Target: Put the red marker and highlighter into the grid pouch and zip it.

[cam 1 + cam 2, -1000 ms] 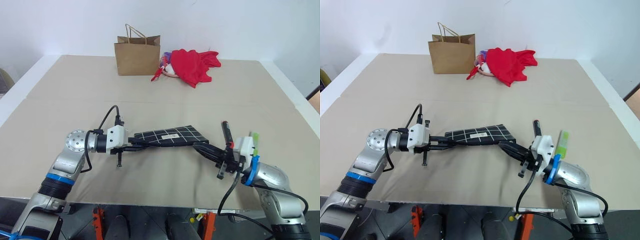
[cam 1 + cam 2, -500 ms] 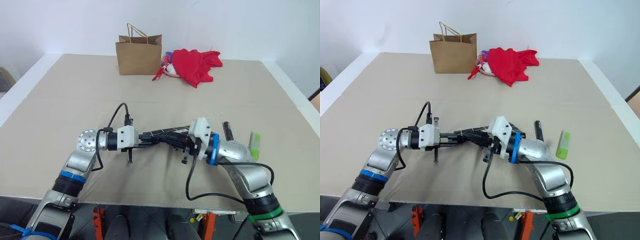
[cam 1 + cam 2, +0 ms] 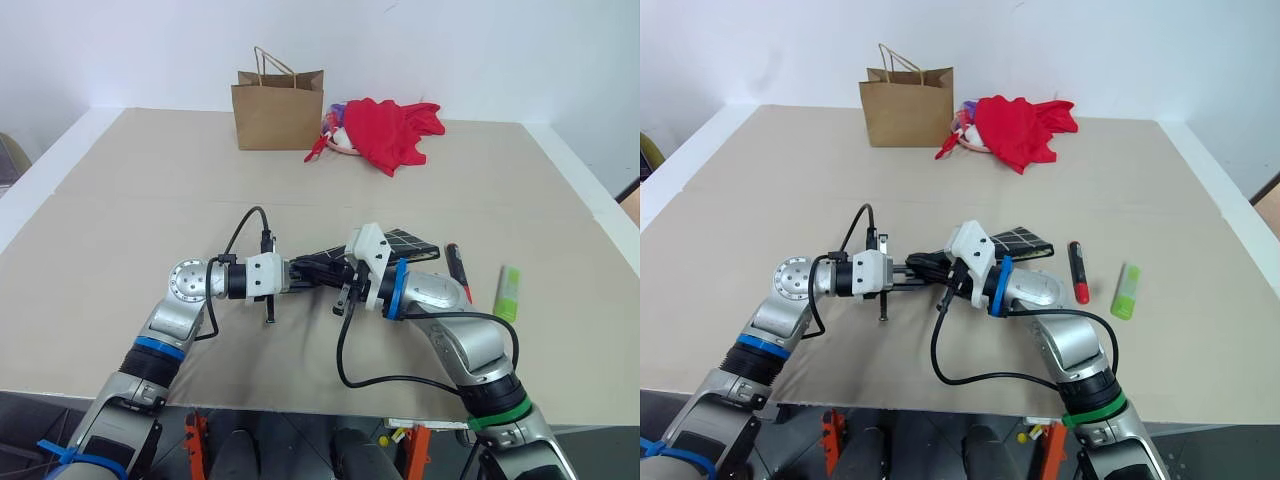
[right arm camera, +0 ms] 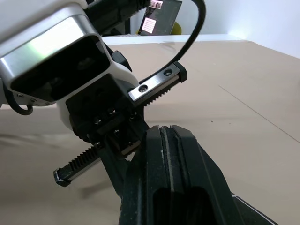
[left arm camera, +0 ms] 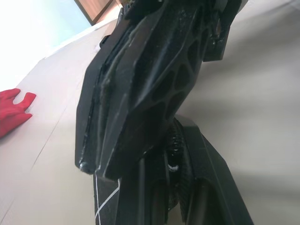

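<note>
**Both grippers pinched on the pouch, pens not in yet**

At this point I had the flat black fabric pouch with white grid lines [image 3: 408, 242] lying on the beige table [image 3: 120, 190] and bunched up between the two arms, with one corner poking out past the right wrist. My left gripper [image 3: 308, 277] was clamped shut on the pouch's near end. The right gripper [image 3: 932, 266] was fully closed too, its fingers reaching over the left one's in the middle. It looked pinched on the zipper end or the pull cord, but I couldn't tell exactly which.

The slim red marker with the black end [image 3: 1077, 272] was lying on the table just beside the right forearm. The stubby light-green highlighter [image 3: 1124, 291] sat a little further out to the right. Neither was touching the pouch or a gripper, so the loading part hadn't been done.

My take on the step in hand: I was getting the zipper open. To do it well I'd keep the left grip firm as the anchor and pull the right one straight along the zipper line, not up or sideways (fabric this floppy just twists otherwise). I'd also keep the pouch taut and down on the table.

The brown paper bag with handles [image 3: 277, 109] and the red cloth heap [image 3: 392, 129] were well clear at the far edge, so no snag risk there.
</note>
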`<action>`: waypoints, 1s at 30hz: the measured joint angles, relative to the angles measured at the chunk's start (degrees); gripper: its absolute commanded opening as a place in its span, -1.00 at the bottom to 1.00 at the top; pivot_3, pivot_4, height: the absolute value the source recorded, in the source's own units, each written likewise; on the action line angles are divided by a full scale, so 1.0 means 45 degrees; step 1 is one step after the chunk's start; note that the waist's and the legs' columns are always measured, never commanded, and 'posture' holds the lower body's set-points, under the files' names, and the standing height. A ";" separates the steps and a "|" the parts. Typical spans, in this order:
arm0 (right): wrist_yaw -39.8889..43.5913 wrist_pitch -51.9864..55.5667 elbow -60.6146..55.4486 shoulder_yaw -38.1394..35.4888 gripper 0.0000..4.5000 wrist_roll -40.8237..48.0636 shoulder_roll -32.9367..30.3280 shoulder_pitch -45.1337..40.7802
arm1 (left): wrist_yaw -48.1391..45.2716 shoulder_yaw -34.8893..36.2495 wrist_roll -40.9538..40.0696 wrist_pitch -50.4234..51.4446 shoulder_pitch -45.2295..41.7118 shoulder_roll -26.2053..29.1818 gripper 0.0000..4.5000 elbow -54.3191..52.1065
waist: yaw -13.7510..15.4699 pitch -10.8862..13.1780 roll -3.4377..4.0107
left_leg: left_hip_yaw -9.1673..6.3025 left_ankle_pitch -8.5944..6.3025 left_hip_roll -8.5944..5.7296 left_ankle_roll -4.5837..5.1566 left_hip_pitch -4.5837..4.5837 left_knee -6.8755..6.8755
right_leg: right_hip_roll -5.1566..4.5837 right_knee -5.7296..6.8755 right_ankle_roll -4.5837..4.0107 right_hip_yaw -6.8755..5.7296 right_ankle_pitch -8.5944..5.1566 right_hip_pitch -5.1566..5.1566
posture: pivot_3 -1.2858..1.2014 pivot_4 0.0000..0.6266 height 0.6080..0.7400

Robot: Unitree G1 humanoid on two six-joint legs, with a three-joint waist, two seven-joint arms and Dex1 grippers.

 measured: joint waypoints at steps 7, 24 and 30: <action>0.0164 0.1967 -0.1859 -0.3971 0.71 0.3834 -0.1546 0.1478 | -0.0314 -0.0035 -0.0080 -0.0248 0.0092 0.0609 -1.00 -0.0162 | 0.0056 0.0003 0.0004 | -0.0016 -0.0001 -0.0004 0.0001 -0.0004 -0.0004 | -0.0004 -0.0002 -0.0002 -0.0012 -0.0010 0.0013 | 0.03 -0.52 0.99; -0.4680 0.1549 0.0741 -0.6302 0.96 0.1565 -0.1791 0.3738 | -0.1092 0.0098 -0.0799 -0.0219 -0.0081 0.0966 -1.00 0.0115 | -0.0027 0.0028 0.0072 | -0.0018 0.0000 -0.0010 0.0004 0.0004 -0.0005 | -0.0006 0.0000 -0.0004 -0.0014 -0.0012 0.0015 | 0.03 -0.52 0.99; -0.6088 0.1617 0.1299 -0.5793 0.86 0.0396 -0.1163 0.3873 | -0.1059 0.0204 -0.0799 -0.0214 -0.0081 0.1006 -1.00 0.0099 | -0.0019 0.0030 0.0077 | -0.0024 0.0000 -0.0010 0.0004 0.0004 -0.0007 | -0.0006 -0.0001 -0.0009 -0.0020 -0.0016 0.0016 | 0.03 -0.52 0.99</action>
